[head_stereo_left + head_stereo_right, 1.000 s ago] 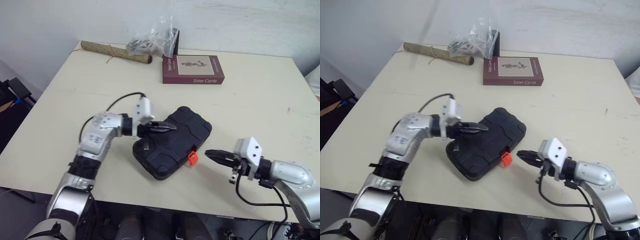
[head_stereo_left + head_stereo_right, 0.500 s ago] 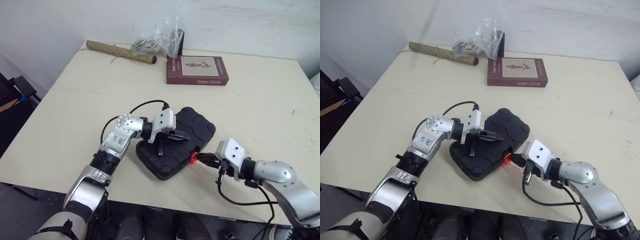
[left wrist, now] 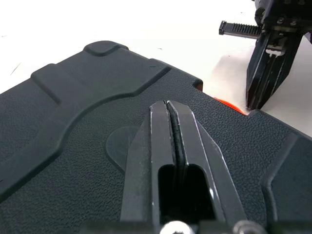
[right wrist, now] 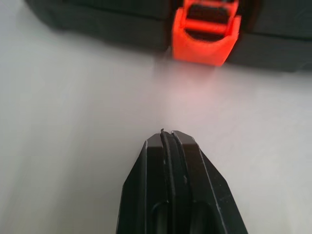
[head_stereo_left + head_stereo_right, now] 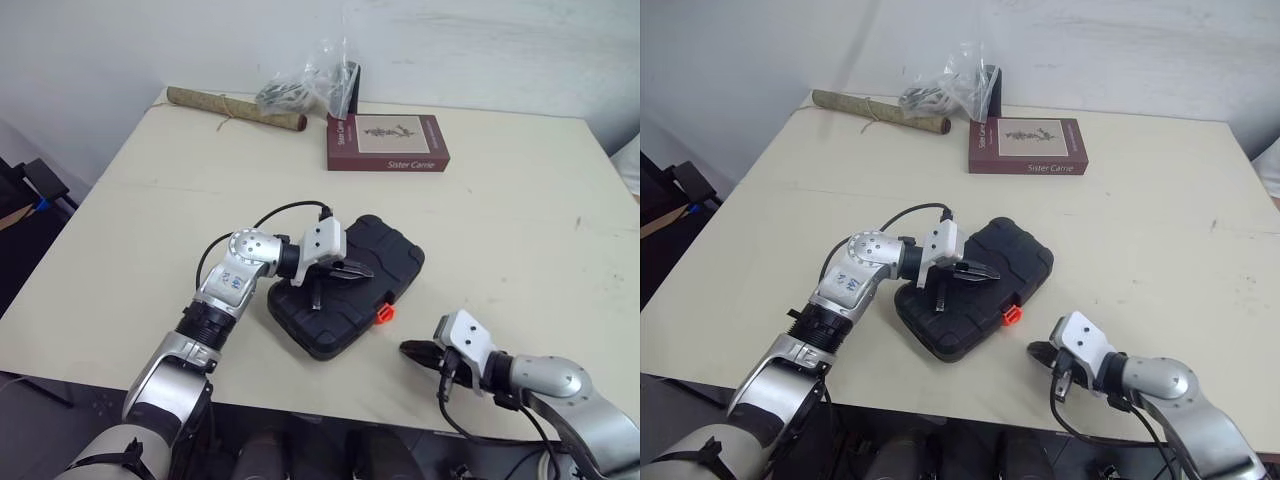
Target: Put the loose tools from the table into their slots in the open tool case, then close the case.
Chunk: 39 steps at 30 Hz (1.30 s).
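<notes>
Over the closed case (image 5: 385, 248), the left gripper (image 5: 366, 272) was pinched together; the right gripper (image 5: 407, 349), likewise together, faced the latch (image 5: 384, 314).

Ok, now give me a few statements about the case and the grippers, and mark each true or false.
The tool case is shut. True.
The left gripper, over the case's lid, has its fingers spread wide. False: they are pressed together.
The right gripper grips the orange latch. False: it is shut, over bare table, apart from the latch.
A maroon book lies beyond the case. True.
</notes>
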### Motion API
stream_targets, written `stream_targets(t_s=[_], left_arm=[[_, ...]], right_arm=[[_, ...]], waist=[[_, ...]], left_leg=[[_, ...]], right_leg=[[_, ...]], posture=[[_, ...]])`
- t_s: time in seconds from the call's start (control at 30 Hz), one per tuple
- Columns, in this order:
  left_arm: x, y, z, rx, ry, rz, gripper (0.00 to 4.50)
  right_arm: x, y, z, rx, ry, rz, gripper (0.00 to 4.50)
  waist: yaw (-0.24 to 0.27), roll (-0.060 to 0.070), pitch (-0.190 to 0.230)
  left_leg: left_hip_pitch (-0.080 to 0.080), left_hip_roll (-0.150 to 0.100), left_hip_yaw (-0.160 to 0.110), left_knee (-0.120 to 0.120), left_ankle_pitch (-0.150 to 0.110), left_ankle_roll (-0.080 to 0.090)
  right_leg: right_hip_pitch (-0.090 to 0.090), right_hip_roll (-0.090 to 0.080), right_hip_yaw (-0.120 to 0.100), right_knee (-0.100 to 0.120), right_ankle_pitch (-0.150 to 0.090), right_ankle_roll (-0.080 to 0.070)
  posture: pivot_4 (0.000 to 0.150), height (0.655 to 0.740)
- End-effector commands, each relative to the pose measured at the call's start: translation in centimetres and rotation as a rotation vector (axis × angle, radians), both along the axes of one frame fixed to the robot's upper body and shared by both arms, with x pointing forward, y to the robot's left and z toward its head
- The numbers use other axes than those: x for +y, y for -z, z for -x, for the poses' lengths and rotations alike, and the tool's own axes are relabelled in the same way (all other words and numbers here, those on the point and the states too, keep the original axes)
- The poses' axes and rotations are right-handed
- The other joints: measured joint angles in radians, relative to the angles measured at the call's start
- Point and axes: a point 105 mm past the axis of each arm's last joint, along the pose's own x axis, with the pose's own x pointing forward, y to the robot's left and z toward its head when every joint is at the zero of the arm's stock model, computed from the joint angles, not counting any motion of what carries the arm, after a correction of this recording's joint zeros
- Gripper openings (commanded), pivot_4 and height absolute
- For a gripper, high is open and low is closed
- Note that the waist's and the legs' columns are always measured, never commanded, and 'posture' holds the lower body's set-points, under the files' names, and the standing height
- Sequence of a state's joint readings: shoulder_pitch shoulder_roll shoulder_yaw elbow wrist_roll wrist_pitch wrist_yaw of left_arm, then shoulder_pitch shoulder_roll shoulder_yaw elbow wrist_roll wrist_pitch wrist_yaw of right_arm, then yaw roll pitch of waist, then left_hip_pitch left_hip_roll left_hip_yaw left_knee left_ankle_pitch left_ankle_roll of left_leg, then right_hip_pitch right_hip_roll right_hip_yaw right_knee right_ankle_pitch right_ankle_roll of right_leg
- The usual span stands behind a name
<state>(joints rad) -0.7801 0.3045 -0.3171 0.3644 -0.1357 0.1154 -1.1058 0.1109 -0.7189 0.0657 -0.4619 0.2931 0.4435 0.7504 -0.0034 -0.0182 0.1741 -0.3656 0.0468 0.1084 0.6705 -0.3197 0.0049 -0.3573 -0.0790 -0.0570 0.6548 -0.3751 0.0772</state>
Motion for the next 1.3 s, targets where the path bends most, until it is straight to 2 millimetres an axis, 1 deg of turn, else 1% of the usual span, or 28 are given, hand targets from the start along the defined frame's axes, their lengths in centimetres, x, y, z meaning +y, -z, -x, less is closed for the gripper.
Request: stream_targets(t_s=[0.03,0.1,0.13,0.2,0.27,0.3,0.5,0.67,0.87,0.97,1.1,1.2,1.27,1.3], left_arm=[[1.0,4.3,0.0,0.074,-0.042,-0.156,0.00],[1.4,6.0,0.0,0.073,-0.041,-0.239,0.00],[1.5,6.5,0.0,0.074,-0.039,-0.262,0.00],[1.5,7.1,0.1,0.087,-0.031,-0.274,0.00],[1.4,7.3,0.3,0.100,-0.028,-0.269,0.00],[1.4,7.3,0.3,0.106,-0.027,-0.265,0.00],[1.8,8.2,1.1,0.135,-0.008,-0.275,0.00],[2.0,8.5,1.1,0.145,-0.017,-0.273,0.00],[2.5,8.8,1.3,0.150,-0.025,-0.280,0.00],[2.9,8.9,1.8,0.177,0.001,-0.278,0.00],[3.1,8.9,1.3,0.158,-0.031,-0.274,0.00],[3.0,8.2,1.3,0.139,-0.034,-0.206,0.00],[3.4,8.0,1.4,0.112,-0.030,-0.191,0.00],[3.6,7.8,1.3,0.094,-0.035,-0.177,0.00]], right_arm=[[0.8,0.4,-1.1,-0.032,0.021,-0.033,0.07],[1.9,0.3,-1.6,-0.061,0.005,-0.087,0.07],[2.3,0.3,-1.8,-0.070,-0.002,-0.107,0.07],[3.2,-0.2,-2.1,-0.093,-0.020,-0.165,0.07],[4.3,-1.6,-2.1,-0.145,-0.068,-0.249,0.07],[4.5,-2.1,-2.2,-0.171,-0.066,-0.273,0.07],[4.1,-4.4,-2.8,-0.280,-0.073,-0.295,0.07],[4.1,-5.5,-2.6,-0.303,-0.107,-0.291,0.07],[4.7,-6.6,-2.2,-0.252,-0.174,-0.262,0.07],[4.7,-7.1,-2.3,-0.242,-0.185,-0.222,0.07],[4.9,-7.8,-2.2,-0.210,-0.208,-0.224,0.07],[4.8,-7.9,-2.1,-0.196,-0.217,-0.220,0.07],[4.7,-8.0,-2.1,-0.189,-0.217,-0.218,0.07],[4.5,-8.2,-2.1,-0.184,-0.220,-0.218,0.07]], waist=[[0.000,0.000,-0.005],[0.000,-0.002,-0.011],[0.000,-0.002,-0.012],[0.000,-0.001,-0.014],[-0.001,-0.002,-0.016],[-0.002,-0.002,-0.016],[-0.024,-0.001,-0.017],[-0.025,-0.001,-0.017],[-0.029,0.000,-0.018],[-0.033,0.000,-0.018],[-0.037,0.000,-0.018],[-0.038,0.000,-0.018],[-0.035,0.001,-0.019],[-0.023,0.001,-0.021]], left_leg=[[0.001,0.000,0.000,-0.001,0.000,0.000],[0.002,0.000,0.000,-0.003,0.001,-0.001],[0.003,0.000,0.001,-0.004,0.001,-0.001],[0.008,0.000,0.001,-0.006,0.000,0.000],[0.013,0.000,0.001,-0.008,-0.002,0.003],[0.015,0.001,0.000,-0.009,-0.003,0.004],[0.015,0.001,0.000,-0.010,-0.004,0.004],[0.015,0.001,0.000,-0.011,-0.004,0.004],[0.015,0.001,0.000,-0.013,-0.004,0.004],[0.015,0.001,0.000,-0.015,-0.004,0.003],[0.016,0.001,0.000,-0.019,-0.002,0.001],[0.020,0.001,0.000,-0.023,0.000,0.000],[0.022,0.002,0.000,-0.024,0.000,-0.001],[0.023,0.002,0.000,-0.025,0.000,-0.001]], right_leg=[[0.000,0.000,0.000,0.000,0.000,0.000],[0.000,0.000,0.000,-0.001,0.000,0.000],[0.001,0.000,0.000,-0.001,0.000,0.000],[0.006,0.000,0.001,-0.003,0.000,0.000],[0.012,0.000,0.001,-0.005,0.000,-0.001],[0.015,0.000,0.001,-0.007,0.000,-0.001],[0.014,0.000,0.001,-0.007,-0.001,-0.001],[0.014,0.000,0.001,-0.007,-0.001,-0.001],[0.014,0.000,0.001,-0.008,-0.001,-0.001],[0.013,0.000,0.001,-0.009,-0.001,-0.002],[0.013,0.000,0.001,-0.010,-0.001,-0.003],[0.013,0.001,0.001,-0.010,-0.001,-0.005],[0.015,0.001,0.001,-0.010,-0.002,-0.005],[0.016,0.001,0.000,-0.010,-0.002,-0.006]], posture=[[0.150,0.7400],[0.150,0.7400],[0.150,0.7400],[0.150,0.7400],[0.150,0.7400],[0.150,0.7400],[0.150,0.7400],[0.150,0.7400],[0.150,0.7400],[0.150,0.7400],[0.150,0.7400],[0.150,0.7400],[0.150,0.7400],[0.150,0.7400]])
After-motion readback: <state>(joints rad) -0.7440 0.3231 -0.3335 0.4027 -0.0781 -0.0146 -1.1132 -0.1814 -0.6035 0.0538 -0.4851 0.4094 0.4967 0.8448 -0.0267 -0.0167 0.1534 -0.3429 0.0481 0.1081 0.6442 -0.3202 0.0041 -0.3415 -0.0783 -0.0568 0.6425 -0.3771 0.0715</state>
